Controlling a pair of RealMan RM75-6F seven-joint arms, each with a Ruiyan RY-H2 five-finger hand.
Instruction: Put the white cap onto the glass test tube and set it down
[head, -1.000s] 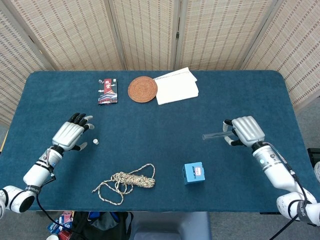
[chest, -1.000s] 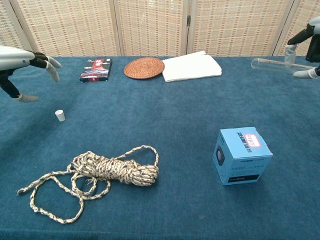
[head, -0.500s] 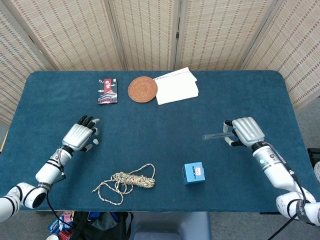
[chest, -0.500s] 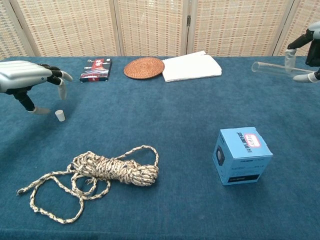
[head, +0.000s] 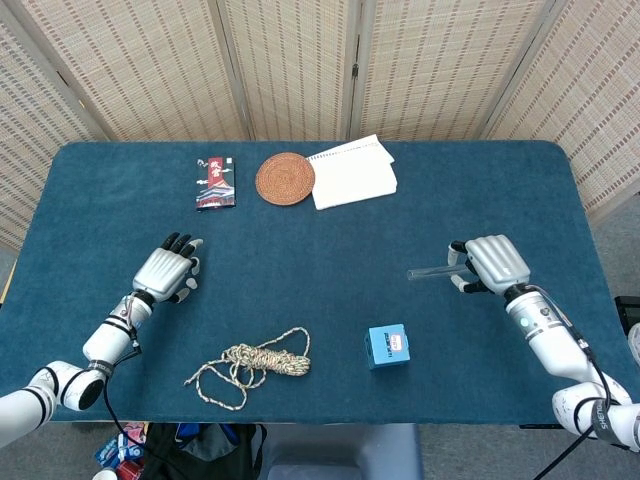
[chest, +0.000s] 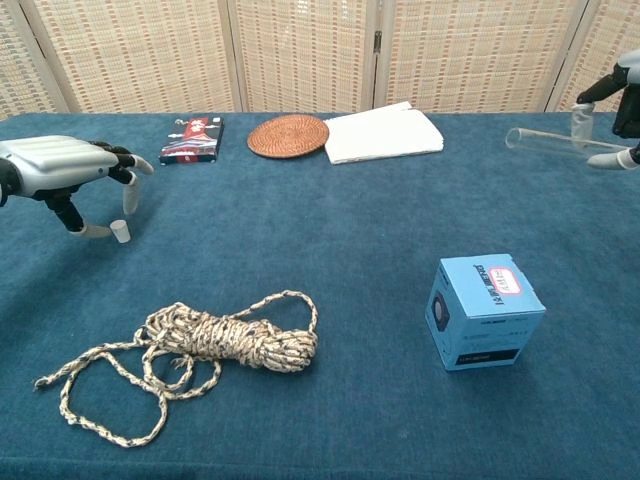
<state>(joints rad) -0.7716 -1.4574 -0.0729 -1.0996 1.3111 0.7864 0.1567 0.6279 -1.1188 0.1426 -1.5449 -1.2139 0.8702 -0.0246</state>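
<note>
Blue table (head: 300, 240), wicker screens behind. Right hand (head: 492, 263) grips glass test tube (chest: 550, 141), lifted, uncapped. White cap (chest: 121, 232) on cloth between left hand (chest: 62, 172) fingers, not yet gripped. Capping and set-down remain.

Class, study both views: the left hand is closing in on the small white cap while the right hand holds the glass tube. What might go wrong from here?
1. The white cap is small next to the left hand; its fingertips may knock it away rather than pinch it.
2. The glass test tube sticks far out of the right hand, so it may tilt or slip during capping.
</note>
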